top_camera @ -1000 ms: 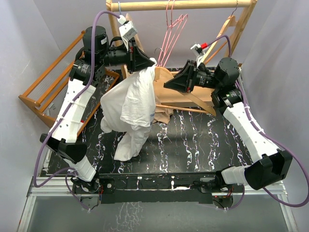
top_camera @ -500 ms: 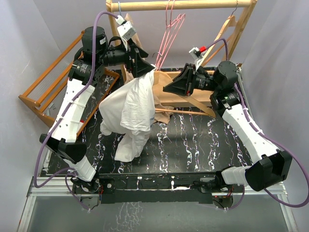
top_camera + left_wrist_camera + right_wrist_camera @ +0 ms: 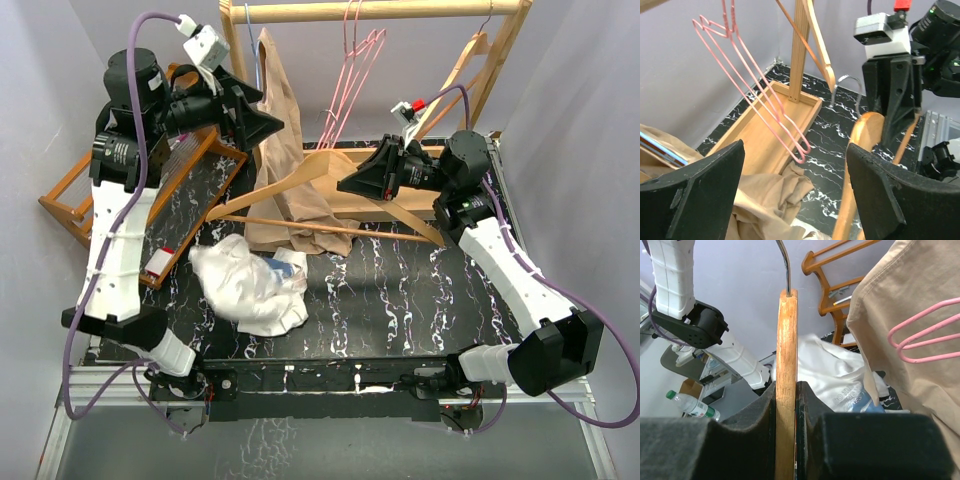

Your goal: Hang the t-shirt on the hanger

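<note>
The t-shirt lies in a crumpled heap on the table, lower left of centre in the top view, and nothing holds it. The left gripper is high in the upper left of the frame, its jaws spread wide and empty, well apart from the cloth. The right gripper, at centre right, is pressed together on a wood hanger and holds it up over the table. The pink hangers hang from the rail at the top centre, and no gripper is at them. I think the first risk is that the shirt goes on the wrong hanger, because the wood one is already in the grip and the pink ones are behind it. A second risk is a bad pick: the shirt is bunched, so the neck hole is hard to find, and a pinch on one fold would lift it in a lump. The beige garment hangs between the left gripper and the pink hangers, just beside them, and could be caught or dragged. The held wood hanger also crosses the way to the rail.
</note>
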{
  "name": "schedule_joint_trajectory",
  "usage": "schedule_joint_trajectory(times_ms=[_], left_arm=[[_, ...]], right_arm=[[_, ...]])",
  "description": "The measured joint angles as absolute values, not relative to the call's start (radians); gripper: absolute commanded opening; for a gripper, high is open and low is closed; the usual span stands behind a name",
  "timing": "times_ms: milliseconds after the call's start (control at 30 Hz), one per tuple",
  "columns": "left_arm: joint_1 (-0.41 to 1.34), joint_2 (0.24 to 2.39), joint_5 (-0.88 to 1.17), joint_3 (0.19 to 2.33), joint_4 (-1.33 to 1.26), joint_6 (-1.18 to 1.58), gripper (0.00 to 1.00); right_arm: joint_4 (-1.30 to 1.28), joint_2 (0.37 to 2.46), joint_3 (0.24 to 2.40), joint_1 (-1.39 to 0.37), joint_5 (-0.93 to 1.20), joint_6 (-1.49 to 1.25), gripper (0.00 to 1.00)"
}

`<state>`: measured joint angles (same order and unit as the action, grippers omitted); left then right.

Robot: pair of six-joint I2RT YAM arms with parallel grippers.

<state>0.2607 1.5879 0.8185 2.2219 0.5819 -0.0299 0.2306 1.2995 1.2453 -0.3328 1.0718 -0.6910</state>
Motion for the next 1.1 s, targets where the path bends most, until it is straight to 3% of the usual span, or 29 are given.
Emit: schedule_joint_trajectory(times_ms=[167,600,1100], left_arm=[[0.260,1.499,0.804,2.146,0.640,-0.052,0.76],[0.261,1.407,0.604,2.017,0.949,-0.181,0.75],[0.261,1.544,0.506,2.202,0.933,-0.143,0.77]], right_arm=[[0.201,1.299,1.246,-0.333,1.069,-0.659,0.08],[-0.470,1.298,1.253,-0.334,0.839,-0.229,0.08],[-0.996,1.301,1.501,-0.334,0.480,-0.073,0.08]])
